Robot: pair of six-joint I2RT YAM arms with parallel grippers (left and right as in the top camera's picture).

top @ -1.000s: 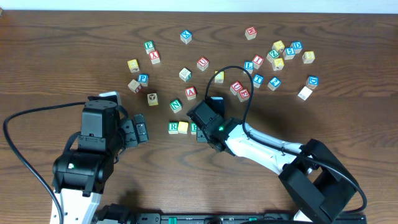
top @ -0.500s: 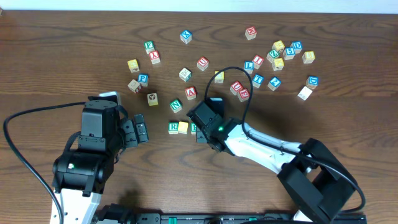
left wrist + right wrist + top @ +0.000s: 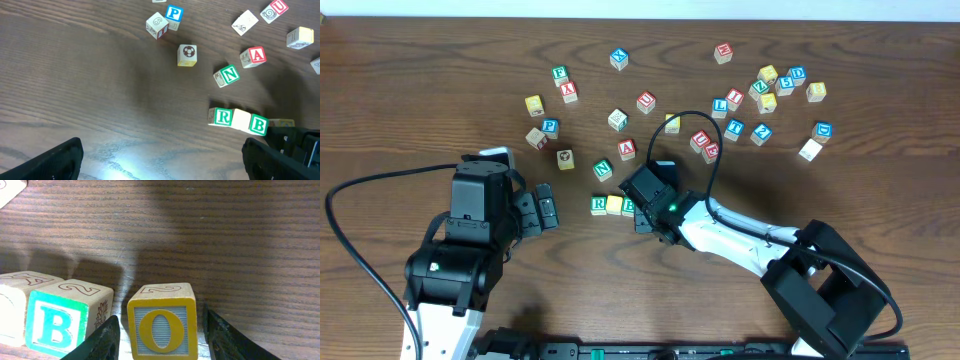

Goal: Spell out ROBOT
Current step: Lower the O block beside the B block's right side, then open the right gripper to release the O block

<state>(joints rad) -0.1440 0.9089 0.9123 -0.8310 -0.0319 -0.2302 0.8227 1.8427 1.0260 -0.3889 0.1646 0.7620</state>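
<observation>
**O cube straddled by the right gripper at the end of the row**

Overhead: A short row is seen on the wooden table (image 3: 440,80), made of the green R cube (image 3: 599,205), a yellow cube (image 3: 614,205) and the green B cube (image 3: 629,206), the last half hidden. The right gripper (image 3: 640,212) is lowered over the row's right end, where its jaws cannot be made out. The left gripper (image 3: 546,209) is held well apart to the left. Other letter cubes are scattered farther up the table.

Left wrist: The left gripper (image 3: 160,162) is shown with its fingers spread wide and nothing between them. The R cube, the pale yellow cube and the B cube are seen touching in a line. The green N cube (image 3: 229,75) and red A cube (image 3: 254,55) lie beyond them.

Right wrist: The yellow O cube (image 3: 164,332) is seen resting on the table between the fingers (image 3: 102,340). The jaws are parted, with a narrow gap visible on each side of it. The B cube is set just beside it on the left.
</observation>
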